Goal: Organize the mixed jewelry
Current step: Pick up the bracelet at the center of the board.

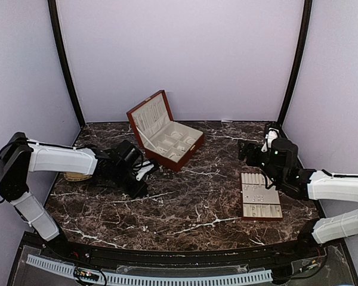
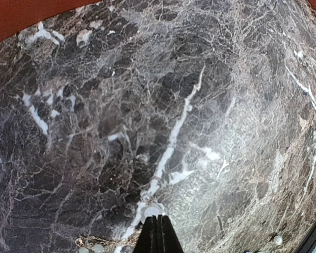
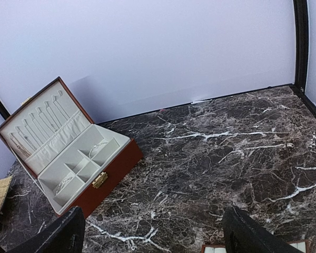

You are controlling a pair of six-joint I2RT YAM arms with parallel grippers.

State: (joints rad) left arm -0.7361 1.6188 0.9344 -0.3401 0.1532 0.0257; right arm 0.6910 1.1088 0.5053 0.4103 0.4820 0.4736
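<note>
Slotted tray point(image 1: 261, 195): near right, flat on the marble table point(image 1: 185, 220), slots up to receive pieces.

Left gripper point(image 2: 158, 234): mid-left, fingers pressed together at the table surface beside a fine chain of the mixed jewelry point(image 2: 97, 244). Whether the chain is pinched cannot be told.

Right gripper point(image 3: 154, 224): fingers wide apart, empty, just beyond the tray.

Wooden box point(image 1: 167, 136): far centre, lid open for access.

thin beaded chain point(image 2: 97, 246) lies flat

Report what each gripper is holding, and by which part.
Right gripper: open, holding nothing. Left gripper: shut, tips beside a thin beaded chain; whether they pinch its end cannot be told.
</note>
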